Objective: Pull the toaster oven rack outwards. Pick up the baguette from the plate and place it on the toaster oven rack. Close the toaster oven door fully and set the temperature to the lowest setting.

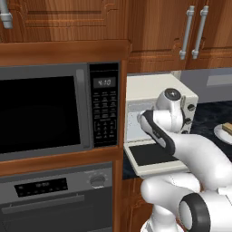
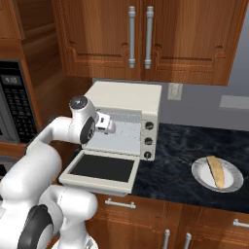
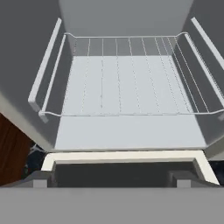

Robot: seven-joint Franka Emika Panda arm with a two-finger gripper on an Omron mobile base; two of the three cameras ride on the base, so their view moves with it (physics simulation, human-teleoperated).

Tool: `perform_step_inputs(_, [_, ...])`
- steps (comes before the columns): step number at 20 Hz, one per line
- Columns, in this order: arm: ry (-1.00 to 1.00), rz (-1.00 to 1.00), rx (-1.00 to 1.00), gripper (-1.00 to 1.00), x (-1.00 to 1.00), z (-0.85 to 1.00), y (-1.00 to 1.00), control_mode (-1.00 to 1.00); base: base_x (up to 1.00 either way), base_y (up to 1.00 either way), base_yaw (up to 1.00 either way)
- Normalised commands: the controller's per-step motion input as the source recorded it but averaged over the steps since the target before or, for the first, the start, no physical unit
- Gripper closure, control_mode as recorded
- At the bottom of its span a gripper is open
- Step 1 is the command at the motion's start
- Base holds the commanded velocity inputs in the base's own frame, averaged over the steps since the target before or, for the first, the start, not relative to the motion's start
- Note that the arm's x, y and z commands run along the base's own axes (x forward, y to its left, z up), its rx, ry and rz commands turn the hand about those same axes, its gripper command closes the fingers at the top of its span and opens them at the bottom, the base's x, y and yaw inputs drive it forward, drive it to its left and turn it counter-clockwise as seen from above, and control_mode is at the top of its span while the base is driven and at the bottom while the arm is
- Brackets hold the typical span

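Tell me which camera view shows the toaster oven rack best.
The hand view: the toaster oven rack spans the picture, every wire visible. The right base view gives a pale glimpse inside the cavity; in the left base view the arm covers most of the opening.

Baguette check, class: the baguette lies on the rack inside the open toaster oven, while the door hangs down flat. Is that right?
Not quite. The baguette lies on the plate on the counter, as the right base view shows. The rack is bare; the door does hang down flat.

The microwave (image 1: 59,111) display (image 1: 104,82) reads "4:10" in pale digits, above its keypad (image 1: 104,115). Keypad legends and the display of the range (image 1: 56,199) below are too small to read. No other text legible.
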Motion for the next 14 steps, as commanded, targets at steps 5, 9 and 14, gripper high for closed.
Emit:
perform_step_inputs(5, [0.00, 0.00, 0.00, -1.00, 0.42, -0.11, -0.11, -1.00, 0.00, 0.00, 0.00])
perform_step_inputs(9, [0.00, 0.00, 0.00, -1.00, 0.24, -0.36, -0.05, -1.00, 0.00, 0.00, 0.00])
perform_step_inputs(14, [0.00, 0.00, 0.00, -1.00, 0.32, -0.31, -0.03, -1.00, 0.00, 0.00, 0.00])
